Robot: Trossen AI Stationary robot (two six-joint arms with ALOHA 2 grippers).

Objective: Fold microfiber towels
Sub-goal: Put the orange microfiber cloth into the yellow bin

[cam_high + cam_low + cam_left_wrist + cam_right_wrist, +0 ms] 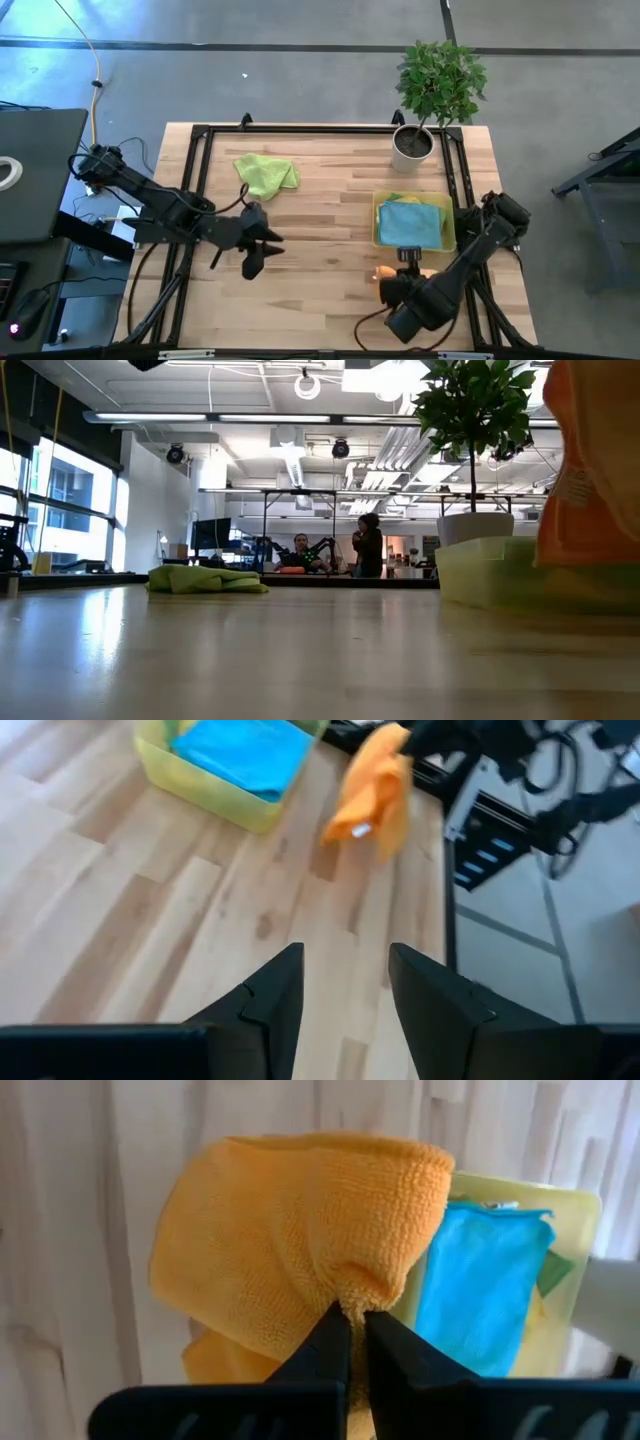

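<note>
My right gripper [356, 1330] is shut on an orange microfiber towel [290, 1250], which hangs bunched near the table's front right [381, 272], beside a yellow-green tray [378, 222]. A teal blue towel [412, 222] lies folded in the tray, on top of other cloths. A lime green towel [267, 172] lies crumpled on the table at the far left. My left gripper [345, 990] hovers open over bare wood at the table's middle left [262, 252], pointing toward the orange towel [370, 795]. My right gripper pinches a gathered bunch of the orange towel [357, 1298] between its two fingertips. The fingers come from above, slanting down. The towel hangs slack below them in loose folds [372, 810], lifted clear of the table.
A white plant pot [412, 146] with a leafy plant stands at the far right, behind the tray. A black frame [200, 140] runs along the table's edges. Bare wood lies between the two grippers. People stand in the room beyond the table [368, 545].
</note>
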